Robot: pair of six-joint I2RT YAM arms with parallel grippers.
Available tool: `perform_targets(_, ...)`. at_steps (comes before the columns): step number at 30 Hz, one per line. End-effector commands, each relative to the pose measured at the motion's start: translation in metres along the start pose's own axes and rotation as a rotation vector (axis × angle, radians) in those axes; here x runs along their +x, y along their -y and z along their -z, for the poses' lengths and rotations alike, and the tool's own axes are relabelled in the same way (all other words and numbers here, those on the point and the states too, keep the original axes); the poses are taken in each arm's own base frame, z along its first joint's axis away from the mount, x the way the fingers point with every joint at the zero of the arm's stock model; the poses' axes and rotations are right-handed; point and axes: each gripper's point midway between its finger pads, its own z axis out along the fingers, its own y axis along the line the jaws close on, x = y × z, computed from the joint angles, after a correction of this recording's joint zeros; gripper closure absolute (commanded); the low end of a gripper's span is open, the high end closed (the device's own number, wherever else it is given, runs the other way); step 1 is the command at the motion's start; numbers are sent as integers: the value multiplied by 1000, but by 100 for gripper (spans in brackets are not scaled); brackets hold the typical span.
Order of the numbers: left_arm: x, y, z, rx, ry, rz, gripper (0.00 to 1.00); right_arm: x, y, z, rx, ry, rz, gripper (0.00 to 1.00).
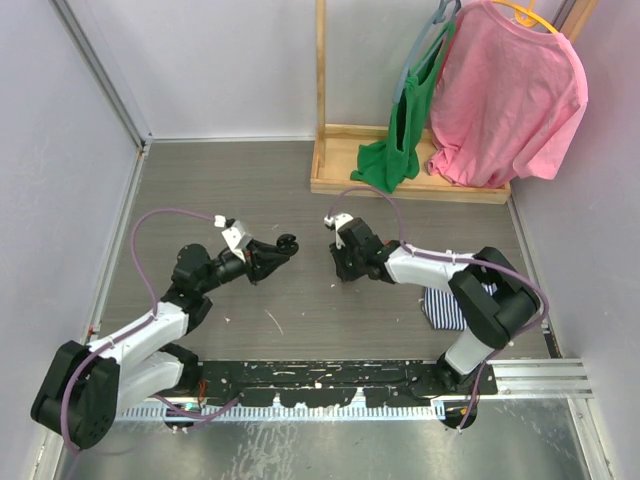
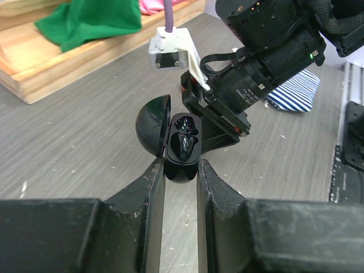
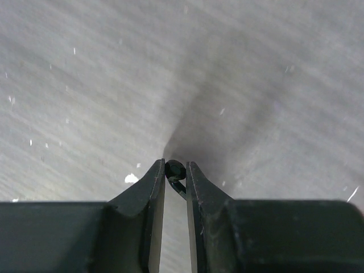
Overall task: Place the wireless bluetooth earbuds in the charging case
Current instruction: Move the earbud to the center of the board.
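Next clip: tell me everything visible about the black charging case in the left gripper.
The charging case is small, rounded and made of glossy black plastic. Its domed lid is swung open to one side, exposing dark, shiny wells; what sits in them is unclear. Its lower body is pinched between the fingers of the left gripper, and nothing else touches it.

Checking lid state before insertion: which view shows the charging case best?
Left wrist: black charging case close up in the left end effector, lid open, inside visible. Top external shows only a small dark shape at that arm's tip. Right wrist misses it, showing just a pinched black earbud.
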Motion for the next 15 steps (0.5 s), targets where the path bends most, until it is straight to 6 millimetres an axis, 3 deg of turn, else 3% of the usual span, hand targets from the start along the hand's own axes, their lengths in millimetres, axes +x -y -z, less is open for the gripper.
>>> perform_targets(1,-14,20,-3,60,59,-39,100,2,-5,20,26,26,-54,78)
perform_targets(8,-10,24,2,46,61,-44,100,35,-5,25,47,-83,-33,75)
perform_targets(15,-12,23,3,40,59,-57,100,49,-6,29,53,-174,-3,71)
